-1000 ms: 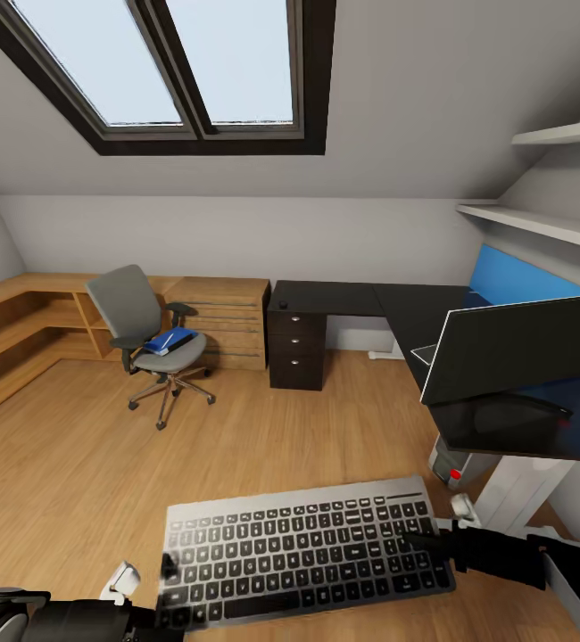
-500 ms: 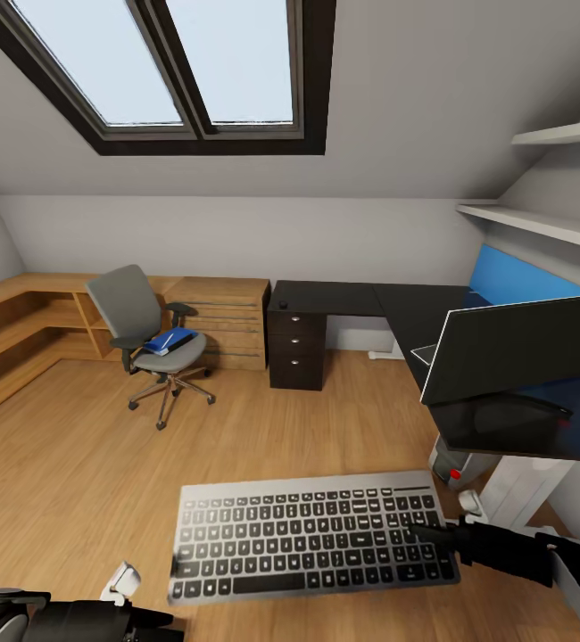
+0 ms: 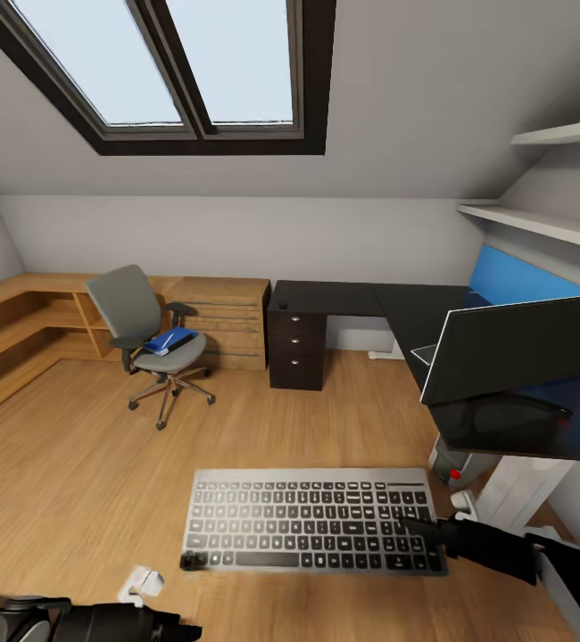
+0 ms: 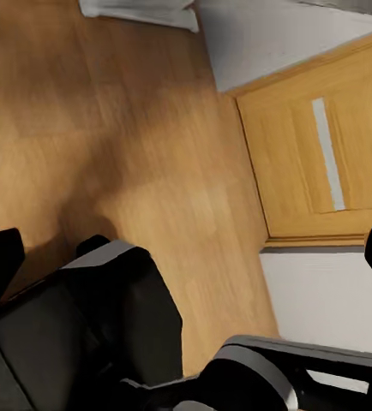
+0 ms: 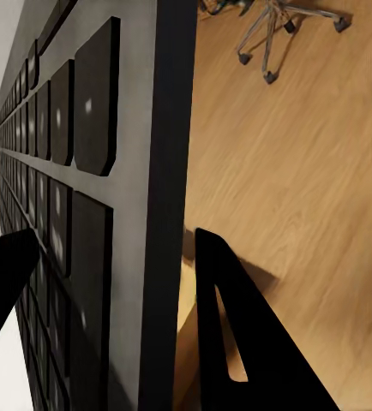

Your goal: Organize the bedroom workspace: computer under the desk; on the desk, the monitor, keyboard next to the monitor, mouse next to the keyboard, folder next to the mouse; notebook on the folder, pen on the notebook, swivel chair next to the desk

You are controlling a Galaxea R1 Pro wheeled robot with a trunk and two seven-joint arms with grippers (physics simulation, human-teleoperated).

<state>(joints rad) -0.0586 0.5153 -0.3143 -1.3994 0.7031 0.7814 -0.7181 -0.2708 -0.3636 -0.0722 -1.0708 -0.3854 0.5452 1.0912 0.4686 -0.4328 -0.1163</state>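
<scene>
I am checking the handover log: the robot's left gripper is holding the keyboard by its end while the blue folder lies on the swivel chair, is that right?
Not quite: it is the right gripper that pinches the keyboard by its end, as the head view and right wrist view show. The left gripper is open, with nothing between its fingers. The blue folder does lie on the swivel chair.

Skylight point(image 3: 196, 67) set in the sloped ceiling. Wooden shelving unit point(image 3: 22, 330) along the left wall, adjoining a wooden drawer chest point(image 3: 227, 325). Black drawer pedestal point(image 3: 295, 348) beside it. Two white wall shelves point(image 3: 549, 223), upper right. Wood-plank floor point(image 3: 76, 464); wooden door point(image 4: 323, 145).
</scene>
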